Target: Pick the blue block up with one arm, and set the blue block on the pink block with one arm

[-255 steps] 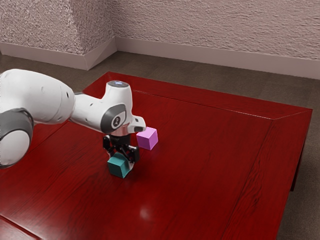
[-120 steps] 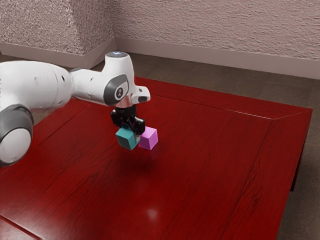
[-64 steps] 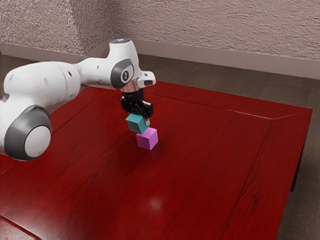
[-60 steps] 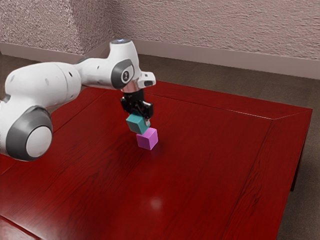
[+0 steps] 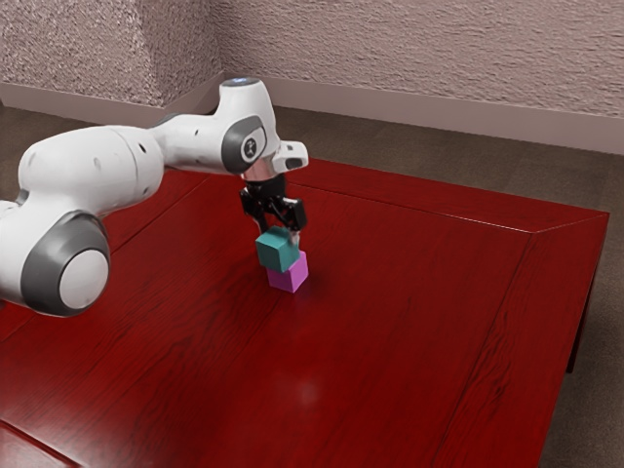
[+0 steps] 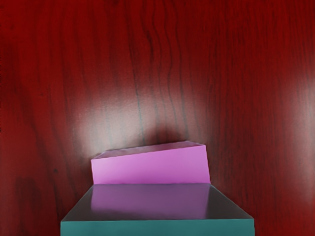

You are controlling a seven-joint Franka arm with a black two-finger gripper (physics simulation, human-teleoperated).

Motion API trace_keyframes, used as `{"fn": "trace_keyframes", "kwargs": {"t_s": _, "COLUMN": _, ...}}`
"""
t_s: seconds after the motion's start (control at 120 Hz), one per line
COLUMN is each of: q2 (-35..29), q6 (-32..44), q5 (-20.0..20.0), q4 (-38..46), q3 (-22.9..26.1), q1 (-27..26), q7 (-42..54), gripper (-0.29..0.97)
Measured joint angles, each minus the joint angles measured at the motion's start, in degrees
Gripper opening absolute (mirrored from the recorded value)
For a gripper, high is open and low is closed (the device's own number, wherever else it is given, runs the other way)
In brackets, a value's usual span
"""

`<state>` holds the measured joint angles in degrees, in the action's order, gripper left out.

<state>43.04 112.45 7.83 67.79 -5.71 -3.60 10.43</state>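
the gripper [image 5: 279, 223] hangs right over the blue block [image 5: 278, 251], set atop the pink block [image 5: 291, 278] for stacking; whether it grips, i cannot tell.

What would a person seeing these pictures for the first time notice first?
The small stack on the dark red table: a blue block seems to sit on a pink block, shifted a little toward the exterior view's left. Then the big white arm that enters from that view's left, with its black gripper just above the stack.
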Motion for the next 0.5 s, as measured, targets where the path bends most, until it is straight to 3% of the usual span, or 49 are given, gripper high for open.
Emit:
{"fn": "trace_keyframes", "kwargs": {"t_s": 0.283, "q2": -1.0, "q6": -3.2, "q5": -1.3, "q4": -1.6, "q3": 0.0, "q1": -0.4, "q7": 0.7, "gripper": 0.66}}
{"fn": "trace_keyframes", "kwargs": {"t_s": 0.5, "q2": -6.4, "q6": -8.5, "q5": -3.4, "q4": -1.2, "q3": 0.0, "q1": -0.8, "q7": 1.1, "gripper": 0.67}}
